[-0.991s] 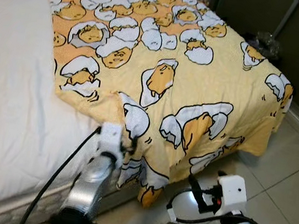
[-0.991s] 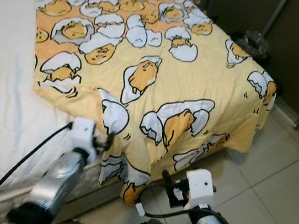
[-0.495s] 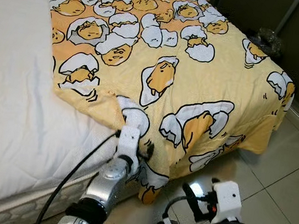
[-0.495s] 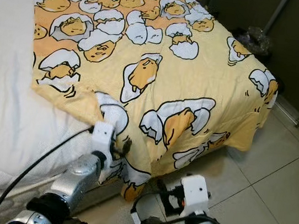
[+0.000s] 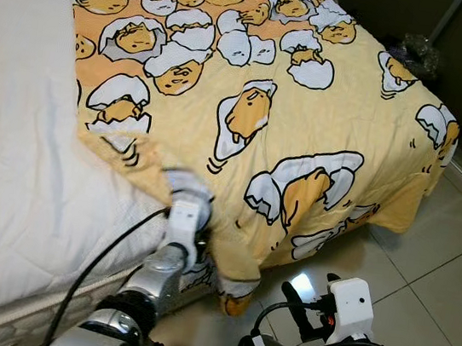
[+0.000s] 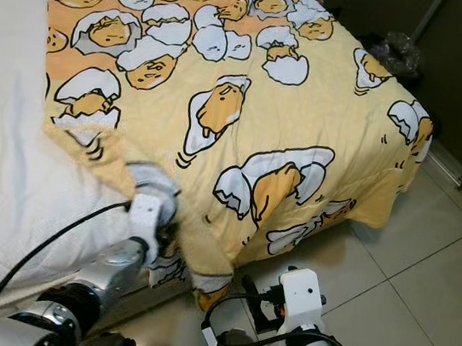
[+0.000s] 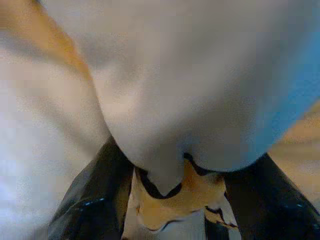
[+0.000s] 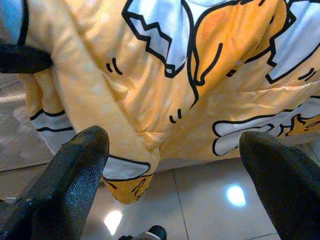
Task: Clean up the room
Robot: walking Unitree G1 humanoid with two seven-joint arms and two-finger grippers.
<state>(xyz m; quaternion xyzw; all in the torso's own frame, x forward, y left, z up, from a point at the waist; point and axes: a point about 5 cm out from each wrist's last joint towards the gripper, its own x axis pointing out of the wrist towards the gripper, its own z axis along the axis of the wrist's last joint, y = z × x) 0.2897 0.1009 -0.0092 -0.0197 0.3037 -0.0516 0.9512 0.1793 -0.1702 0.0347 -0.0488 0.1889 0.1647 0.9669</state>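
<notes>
Your left gripper pinched folded corner of yellow blanket at near edge of bed; cloth bunched between fingers; right gripper hung spread wide, empty, low beside bed's foot corner over floor; blanket covered right half only, white mattress bare; spreading looked barely begun.
</notes>
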